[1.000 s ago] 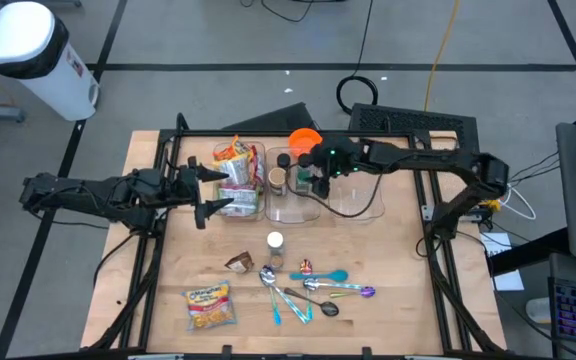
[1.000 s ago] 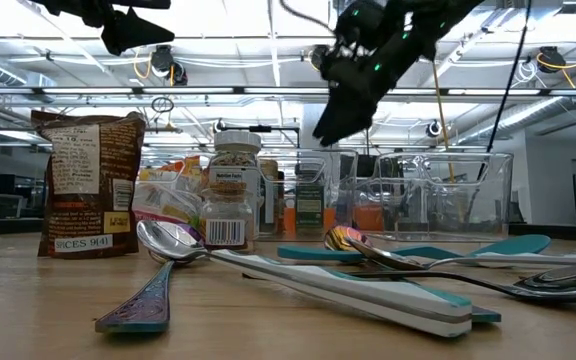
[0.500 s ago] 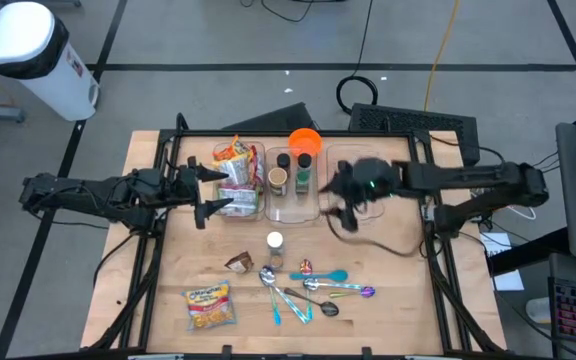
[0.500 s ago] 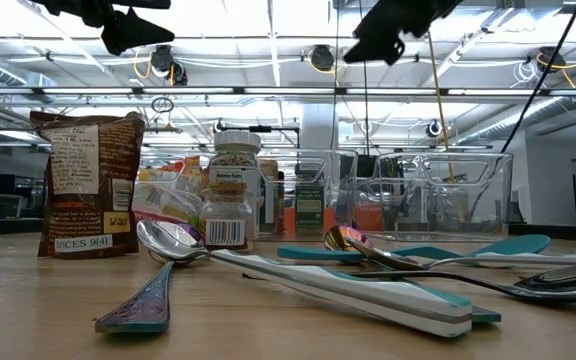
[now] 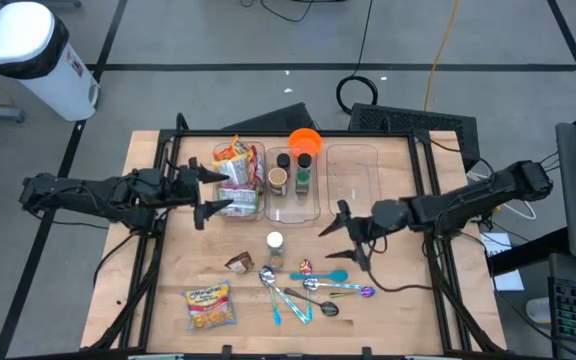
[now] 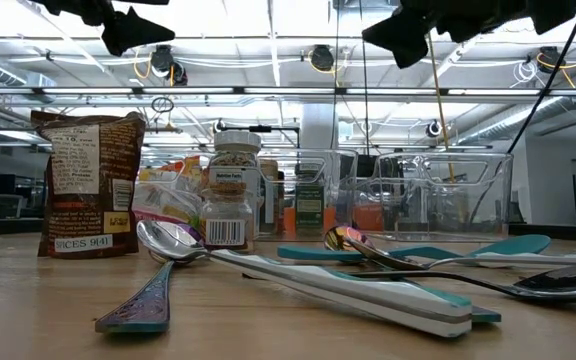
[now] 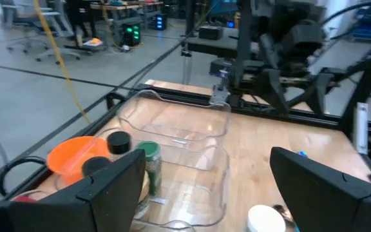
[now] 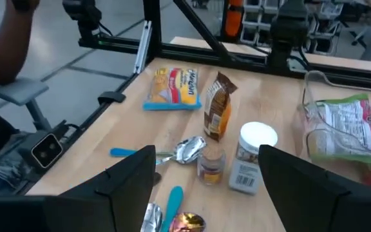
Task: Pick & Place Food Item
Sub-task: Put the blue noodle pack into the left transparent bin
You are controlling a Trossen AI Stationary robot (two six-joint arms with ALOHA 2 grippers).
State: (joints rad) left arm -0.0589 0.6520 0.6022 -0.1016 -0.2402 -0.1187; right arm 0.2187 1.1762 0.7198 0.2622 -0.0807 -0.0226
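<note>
Three clear bins [image 5: 353, 180] | spoons [image 5: 313, 288]; spice jar [image 5: 275, 245] nearby

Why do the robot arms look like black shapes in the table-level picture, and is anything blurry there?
Low view: bright ceiling lights behind turn the right pincer into a silhouette; the nearest spoon looks soft, the spice jar behind it sharper. Right wrist view: mildly blurred all over.

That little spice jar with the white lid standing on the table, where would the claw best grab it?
Probably around the clear body just under the white cap, coming straight down from above. The spice jar stands upright right beside another small jar, with the brown pouch and the spoons a little apart from it, so open fingers fit on its free sides. The right gripper hovers open nearby.
</note>
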